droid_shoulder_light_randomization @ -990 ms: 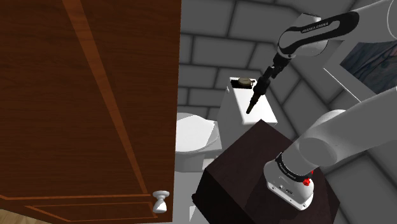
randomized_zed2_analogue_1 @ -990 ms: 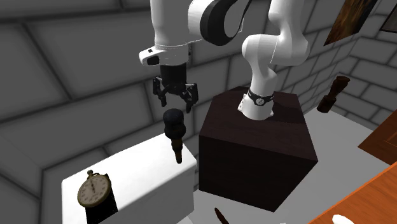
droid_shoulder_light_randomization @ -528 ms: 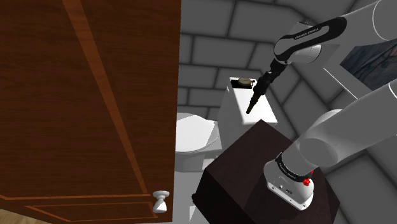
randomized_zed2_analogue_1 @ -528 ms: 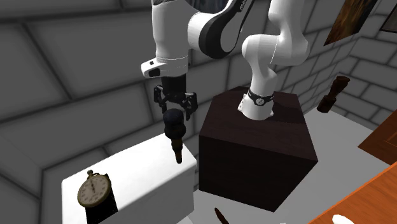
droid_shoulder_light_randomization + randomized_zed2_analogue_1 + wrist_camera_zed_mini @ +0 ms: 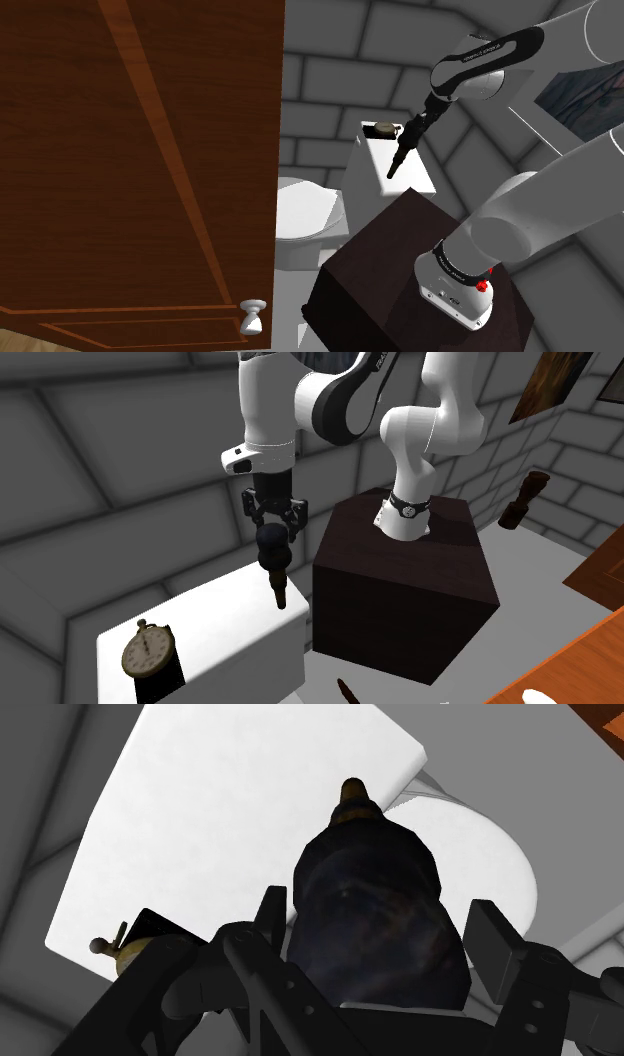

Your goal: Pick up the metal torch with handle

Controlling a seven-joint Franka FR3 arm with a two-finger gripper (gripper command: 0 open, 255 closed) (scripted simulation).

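Shoulder view, nearest: brown wooden cabinet door (image 5: 140,160) fills that view's left, white knob (image 5: 252,316) at its lower corner. Dark box stand (image 5: 385,265) at lower right carries the arm base. Just beyond the stand: white toilet bowl (image 5: 305,215), then the white cistern (image 5: 372,158). The torch (image 5: 397,158) stands upright on the cistern lid, on the edge nearest the stand, slim brownish handle end down on the lid, dark bulbous head up. Second exterior view agrees: torch (image 5: 274,557) upright, base touching the lid (image 5: 225,617), stand (image 5: 400,587) just beside at that view's right. Gripper (image 5: 273,530) hangs straight down over the torch head; seen also from the shoulder (image 5: 408,132). Wrist view: gripper (image 5: 378,932) has the torch head (image 5: 372,879) between the jaws, one close on each side; cannot tell whether they pinch it or stand just clear. A brass-coloured stopwatch (image 5: 145,650) lies at the far end of the lid, well apart from the torch. Grey block wall (image 5: 120,482) behind.
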